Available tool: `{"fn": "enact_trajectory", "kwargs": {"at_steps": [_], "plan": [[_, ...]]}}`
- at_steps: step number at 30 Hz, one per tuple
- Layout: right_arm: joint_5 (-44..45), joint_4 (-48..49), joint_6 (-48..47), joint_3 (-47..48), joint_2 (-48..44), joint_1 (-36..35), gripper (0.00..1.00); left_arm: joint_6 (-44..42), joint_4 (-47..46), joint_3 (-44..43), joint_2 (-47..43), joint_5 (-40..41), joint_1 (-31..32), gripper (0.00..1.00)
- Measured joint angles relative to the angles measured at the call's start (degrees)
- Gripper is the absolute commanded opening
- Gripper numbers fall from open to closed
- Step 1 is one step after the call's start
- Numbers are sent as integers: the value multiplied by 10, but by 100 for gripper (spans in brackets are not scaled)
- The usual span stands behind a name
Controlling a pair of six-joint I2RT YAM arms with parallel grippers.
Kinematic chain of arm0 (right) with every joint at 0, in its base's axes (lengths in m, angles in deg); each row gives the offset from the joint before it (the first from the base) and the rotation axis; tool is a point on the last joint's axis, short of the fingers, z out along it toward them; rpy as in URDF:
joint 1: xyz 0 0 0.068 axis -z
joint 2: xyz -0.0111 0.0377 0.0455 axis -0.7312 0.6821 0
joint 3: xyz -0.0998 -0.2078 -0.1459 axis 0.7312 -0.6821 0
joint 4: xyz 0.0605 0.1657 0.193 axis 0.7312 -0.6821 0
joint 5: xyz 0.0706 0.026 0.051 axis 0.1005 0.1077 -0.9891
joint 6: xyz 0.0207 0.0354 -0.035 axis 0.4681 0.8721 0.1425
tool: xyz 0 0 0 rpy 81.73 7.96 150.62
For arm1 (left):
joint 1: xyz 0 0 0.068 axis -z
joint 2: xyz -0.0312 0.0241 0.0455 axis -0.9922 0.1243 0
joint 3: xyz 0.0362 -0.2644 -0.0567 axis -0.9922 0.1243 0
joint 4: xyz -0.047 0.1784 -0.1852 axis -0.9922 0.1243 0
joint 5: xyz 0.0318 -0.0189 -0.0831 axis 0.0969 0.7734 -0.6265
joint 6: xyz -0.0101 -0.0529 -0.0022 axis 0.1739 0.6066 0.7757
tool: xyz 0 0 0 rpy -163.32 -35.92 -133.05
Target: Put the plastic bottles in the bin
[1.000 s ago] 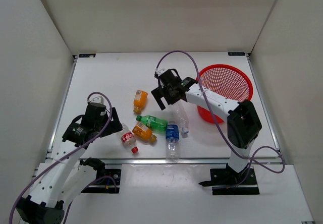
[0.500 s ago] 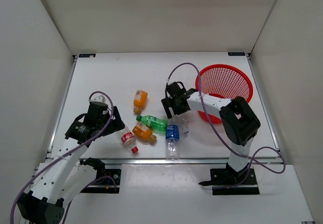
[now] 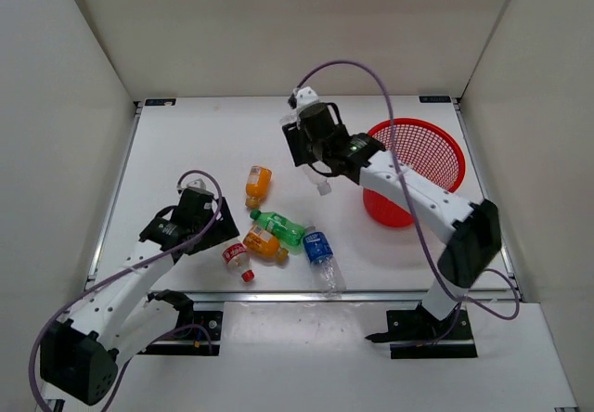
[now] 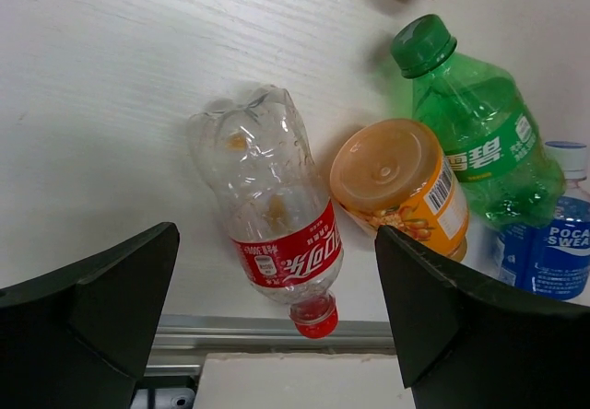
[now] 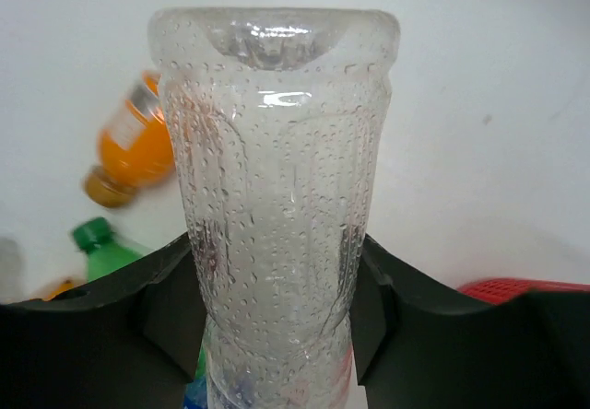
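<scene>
My right gripper [image 3: 314,152] is shut on the plain clear bottle [image 3: 320,178] and holds it in the air left of the red mesh bin [image 3: 436,130]. In the right wrist view both fingers [image 5: 175,298] press the sides of the wet clear bottle [image 5: 277,151]. Five bottles lie on the table: an orange one [image 3: 257,184], the green one [image 3: 281,227], a second orange one [image 3: 264,243], the red-label one [image 3: 237,258] and the blue-label one [image 3: 321,255]. My left gripper [image 3: 225,228] stands open, its fingers either side of the red-label bottle [image 4: 263,179].
The table's front metal rail [image 4: 258,333] runs just past the red-label bottle's cap. White enclosure walls stand on three sides. The second orange bottle [image 4: 401,183] and green bottle [image 4: 475,142] lie close to my left gripper's right finger [image 4: 452,308].
My right gripper shut on the plain clear bottle and lifted it up and toward the back. The blue-label bottle shifted slightly. My left gripper moved right, over the red-label bottle.
</scene>
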Motion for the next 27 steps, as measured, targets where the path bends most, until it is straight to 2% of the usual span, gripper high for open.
{"fn": "enact_trajectory", "kwargs": {"at_steps": [4, 6, 13, 15, 16, 18, 20, 22, 23, 25, 27], "plan": [[46, 8, -35, 12, -113, -18, 17, 5, -21, 11, 38, 0, 10, 99], [70, 13, -45, 6, -166, -4, 18, 9, -31, 22, 49, 0, 10, 99], [91, 32, -56, -95, -285, 189, 21, 31, -71, 43, 71, -3, 23, 99], [77, 33, -55, -131, -295, 235, 34, 37, -86, 47, 75, -4, 23, 99], [65, 29, -54, -147, -295, 259, 48, 39, -93, 49, 78, -4, 23, 99], [45, 22, -50, -172, -292, 292, 65, 45, -103, 53, 87, -4, 23, 99], [36, 10, -43, -196, -293, 311, 92, 49, -114, 57, 100, -5, 25, 98], [34, 3, -40, -212, -298, 307, 99, 54, -124, 61, 113, -6, 29, 99], [33, -5, -40, -213, -301, 300, 99, 56, -128, 63, 119, -7, 33, 98], [34, -14, -40, -208, -311, 288, 99, 59, -131, 65, 127, -7, 39, 93], [37, -29, -40, -194, -327, 276, 99, 62, -135, 65, 133, -6, 42, 83]]}}
